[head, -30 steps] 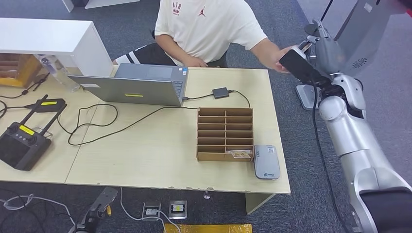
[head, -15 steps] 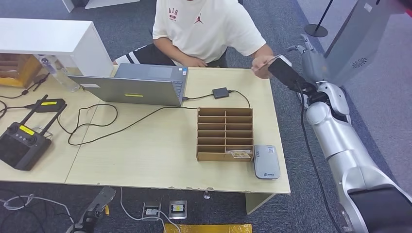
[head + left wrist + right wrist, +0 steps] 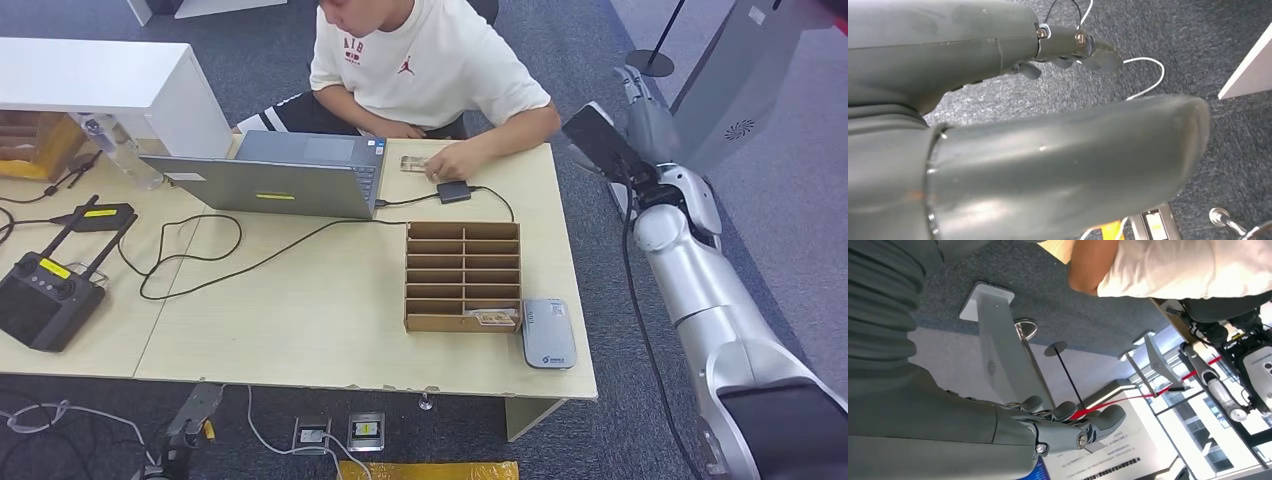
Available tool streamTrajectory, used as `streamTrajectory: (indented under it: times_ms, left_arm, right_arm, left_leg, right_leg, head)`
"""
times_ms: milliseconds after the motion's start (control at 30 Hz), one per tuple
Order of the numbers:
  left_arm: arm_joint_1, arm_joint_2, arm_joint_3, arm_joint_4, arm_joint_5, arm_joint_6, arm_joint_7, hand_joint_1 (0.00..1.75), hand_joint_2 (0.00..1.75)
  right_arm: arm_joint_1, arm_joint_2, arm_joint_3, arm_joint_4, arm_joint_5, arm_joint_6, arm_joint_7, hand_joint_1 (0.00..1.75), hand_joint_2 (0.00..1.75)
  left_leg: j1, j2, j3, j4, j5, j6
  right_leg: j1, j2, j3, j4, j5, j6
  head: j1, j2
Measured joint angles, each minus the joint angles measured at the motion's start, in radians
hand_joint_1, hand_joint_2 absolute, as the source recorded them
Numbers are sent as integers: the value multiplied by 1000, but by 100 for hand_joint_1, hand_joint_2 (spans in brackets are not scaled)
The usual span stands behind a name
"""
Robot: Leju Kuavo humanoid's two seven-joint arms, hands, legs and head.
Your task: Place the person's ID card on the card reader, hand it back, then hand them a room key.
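Observation:
The ID card (image 3: 413, 163) lies on the table beside the laptop, under the person's hand (image 3: 457, 160). My right hand (image 3: 638, 104) is raised beyond the table's far right corner, about a forearm's length from that hand. In the right wrist view the right hand (image 3: 998, 427) has its fingers (image 3: 1083, 425) stretched out with nothing in them. The grey card reader (image 3: 549, 333) lies at the table's near right edge, next to the wooden slotted key holder (image 3: 463, 250), which has a key card (image 3: 492, 318) in its nearest right slot. My left hand (image 3: 1063, 160) hangs over the carpet, holding nothing.
An open laptop (image 3: 285, 172) stands at the back, with a black adapter (image 3: 454, 190) and cables trailing across the table (image 3: 300, 310). A remote controller (image 3: 45, 295) lies at the left. A grey kiosk stand (image 3: 740, 70) rises to the right of my right arm.
The person took the card from my right hand and brought it down to the table by the laptop. My right hand stayed raised, shifting slightly, now holding nothing.

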Motion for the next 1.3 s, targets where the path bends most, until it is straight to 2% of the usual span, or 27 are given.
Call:
streamTrajectory:
  times_ms: [233, 400, 467, 600, 733, 1033, 1300]
  left_arm:
    - [19, 16, 17, -4, 87, 37, -31, 0, 0]
    - [22, 16, 20, -3, 98, 36, -37, 0, 0]
    - [29, 12, 25, 17, 137, 24, -64, 0, 0]
    - [58, -14, 51, 163, 209, -30, -178, 0, 0]
    - [60, -31, 56, 205, 211, -27, -178, 0, 0]
    - [61, -56, 56, 258, 206, -18, -180, 0, 0]
    - [60, -77, 56, 276, 212, -18, -183, 0, 0]
  right_arm:
    - [-18, -16, -26, -54, -100, 37, 7, 0, 175]
    - [-18, -18, -29, -63, -118, 50, 10, 0, 175]
    - [-18, -28, -37, -101, -182, 99, 22, 0, 175]
    - [14, -101, -57, -386, -382, 317, 120, 0, 175]
    - [74, -132, -58, -551, -455, 380, 199, 0, 175]
    - [261, -185, -73, -911, -588, 433, 368, 0, 175]
    - [438, -240, -78, -1133, -508, 483, 469, 0, 175]
  left_leg:
    - [0, 1, 0, 0, 0, 0]
    - [0, 1, 0, 0, 0, 0]
    - [0, 2, 0, 0, 0, 0]
    - [0, 3, 0, 0, -1, 0]
    - [0, 3, 1, 0, -1, 0]
    - [0, 3, 1, 0, -1, 0]
    - [0, 3, 1, 0, -2, 0]
  right_leg:
    - [0, 2, 0, 0, 0, 0]
    - [0, 3, 0, 0, 0, 0]
    - [0, 2, 0, 0, 0, 0]
    - [0, 3, -1, -1, 0, 0]
    - [0, 4, 0, -1, 0, 0]
    - [0, 4, 0, -1, 0, 0]
    - [0, 4, 0, -1, -1, 0]
  head:
    - [0, 0]
    - [-1, 0]
    - [0, 0]
    - [0, 0]
    - [0, 0]
    - [0, 0]
    - [0, 0]
